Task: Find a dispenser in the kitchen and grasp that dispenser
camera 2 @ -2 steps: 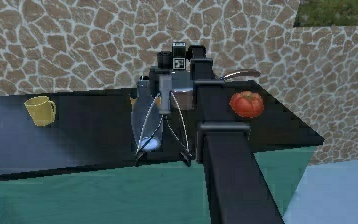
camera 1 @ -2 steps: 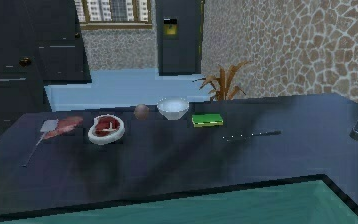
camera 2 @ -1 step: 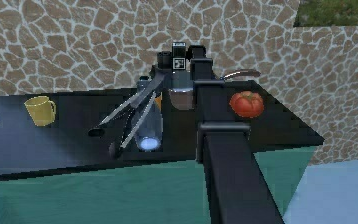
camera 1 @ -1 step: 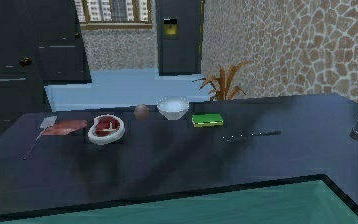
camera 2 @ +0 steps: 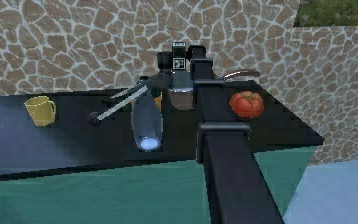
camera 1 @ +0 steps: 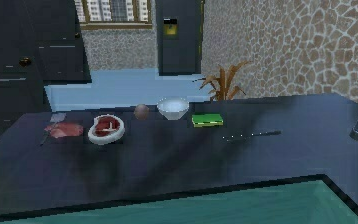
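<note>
In the arm side view the dark arm bar [camera 2: 232, 165] rises to two white marker squares [camera 2: 179, 62] above the black countertop [camera 2: 67, 150]. The gripper [camera 2: 99, 115] reaches left from there with thin grey fingers [camera 2: 122, 100] over the counter. Just below the gripper's body is a grey-blue cylinder with a pale lower end [camera 2: 147, 124], possibly the dispenser. It overlaps the countertop, so I cannot tell whether the gripper holds anything.
A yellow mug [camera 2: 40, 110] stands at the counter's left and a red tomato [camera 2: 247, 103] at its right. In the forward view a dark counter [camera 1: 187, 165] bears a white bowl [camera 1: 173, 107], a plate of red meat [camera 1: 106, 129], a green sponge [camera 1: 207, 120] and a knife [camera 1: 252, 134].
</note>
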